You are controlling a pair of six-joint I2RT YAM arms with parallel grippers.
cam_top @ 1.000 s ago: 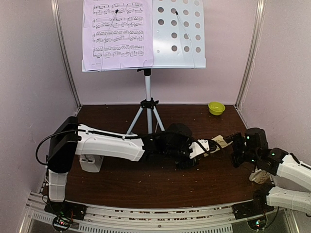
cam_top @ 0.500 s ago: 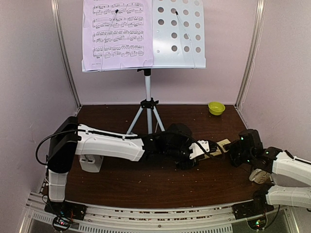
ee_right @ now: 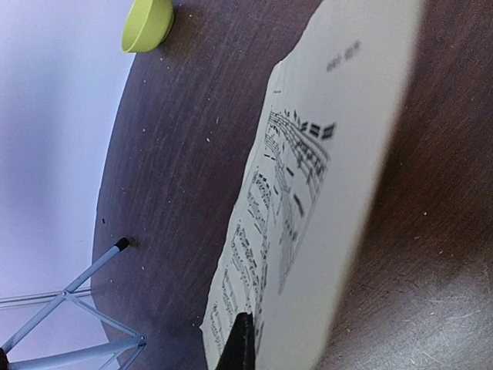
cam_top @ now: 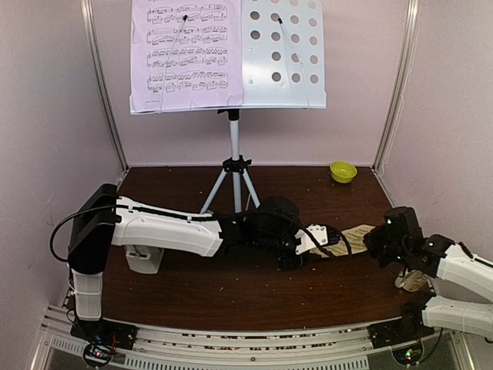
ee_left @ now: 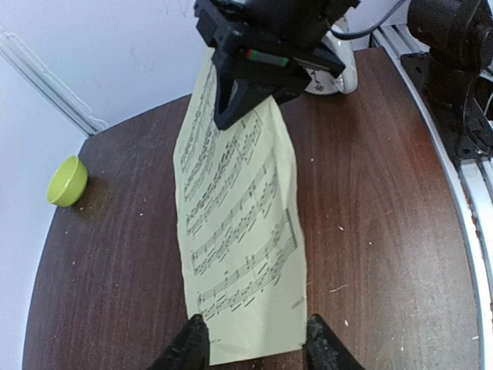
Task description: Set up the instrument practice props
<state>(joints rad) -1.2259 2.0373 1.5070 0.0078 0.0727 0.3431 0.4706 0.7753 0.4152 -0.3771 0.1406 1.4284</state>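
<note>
Top external: we see left arm [cam_top: 169, 230] and right arm [cam_top: 462, 271] stretched low, meeting. Right gripper [ee_left: 231, 116] pinches the yellow page [ee_left: 239, 223]; left gripper [ee_left: 254, 351] stands parted.

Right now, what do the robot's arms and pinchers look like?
The left arm and right arm are white shells with chunky black joints. A black cable loops by the left shoulder. Both the left gripper and right gripper are black; the right one wears a small green-and-red strip.

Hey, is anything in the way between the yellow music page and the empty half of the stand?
Nothing visible blocks the way to the stand desk's bare right half, though a thin retainer wire lies across it. The right pincer grips the yellow page.
</note>
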